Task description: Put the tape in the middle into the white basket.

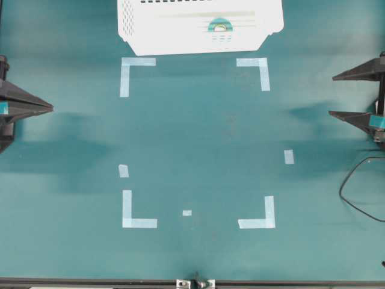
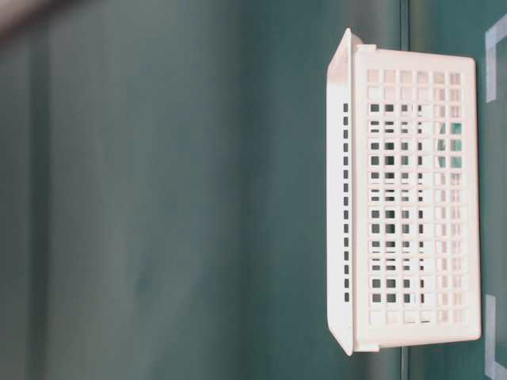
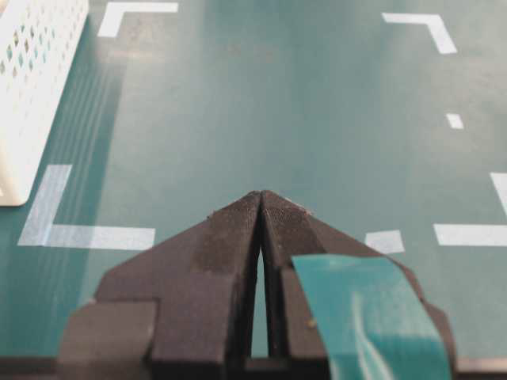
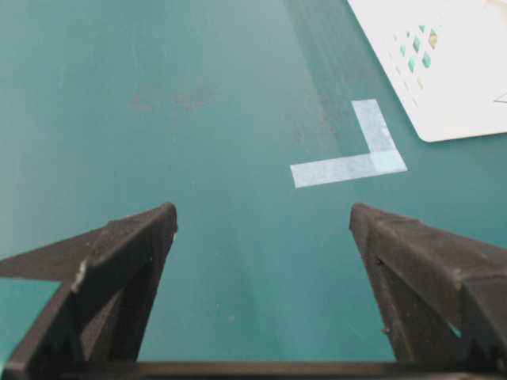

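The tape (image 1: 219, 26), a small teal roll with a tan core, lies inside the white basket (image 1: 144, 33) at the far edge of the table, right of the basket's middle. The basket shows again side-on in the table-level view as a perforated white wall (image 2: 412, 210), and its corner appears at the left in the left wrist view (image 3: 32, 87) and at the top right in the right wrist view (image 4: 451, 95). My left gripper (image 1: 51, 108) rests shut and empty at the table's left edge. At the right edge my right gripper (image 1: 332, 95) stands wide open with nothing between its fingers (image 4: 135, 253).
Pale-blue tape corner marks (image 1: 135, 66) frame a rectangle on the teal table, with small loose strips (image 1: 289, 156) nearby. A black cable (image 1: 355, 192) loops at the right edge. A metal clamp (image 1: 195, 283) sits at the front edge.
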